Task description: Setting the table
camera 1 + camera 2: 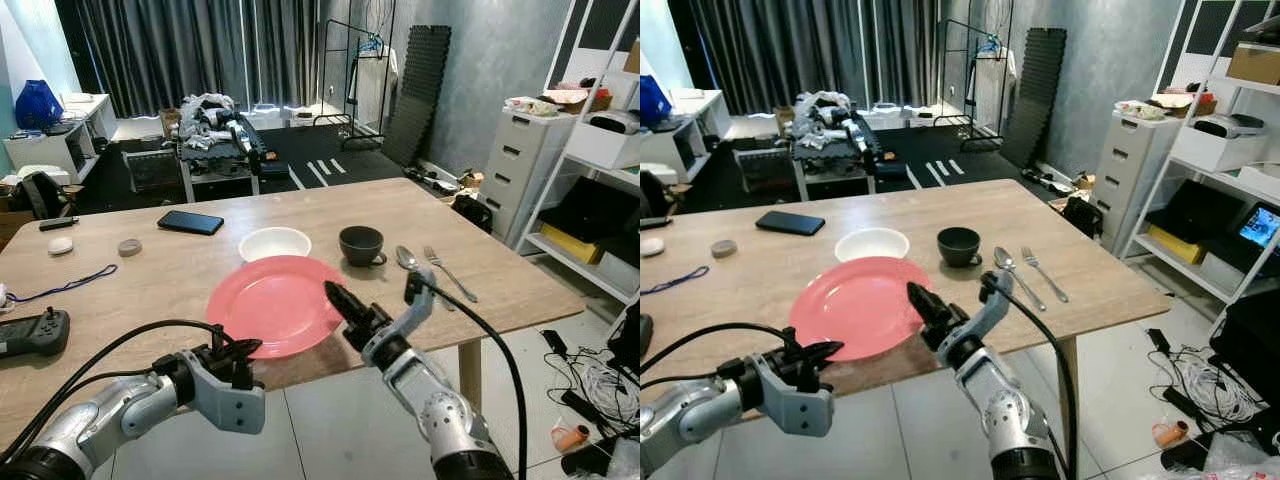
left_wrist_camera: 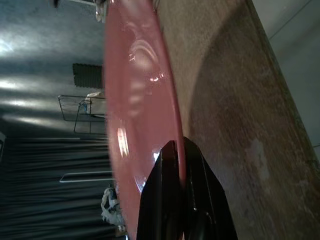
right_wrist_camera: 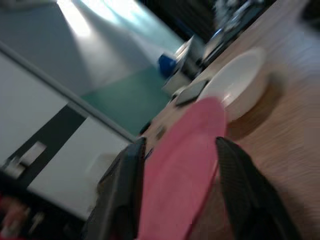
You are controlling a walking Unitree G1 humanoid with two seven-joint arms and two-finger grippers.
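A pale wooden table (image 1: pixel 500 270) with a matt, visibly grained top and a faintly rough, mottled near edge; at its near middle a pink plate (image 1: pixel 275 303), smooth and glossy, light streaks shining on its rim; just behind the plate a white bowl (image 1: pixel 275 243), smooth with a soft sheen; right of the bowl a dark cup (image 1: pixel 361 245), matt; right of the cup a metal spoon (image 1: pixel 407 260) and metal fork (image 1: pixel 449 272), both shiny; toward the table's far left a black phone (image 1: pixel 190 222), its face glossy; the floor below the table, smooth pale tile.
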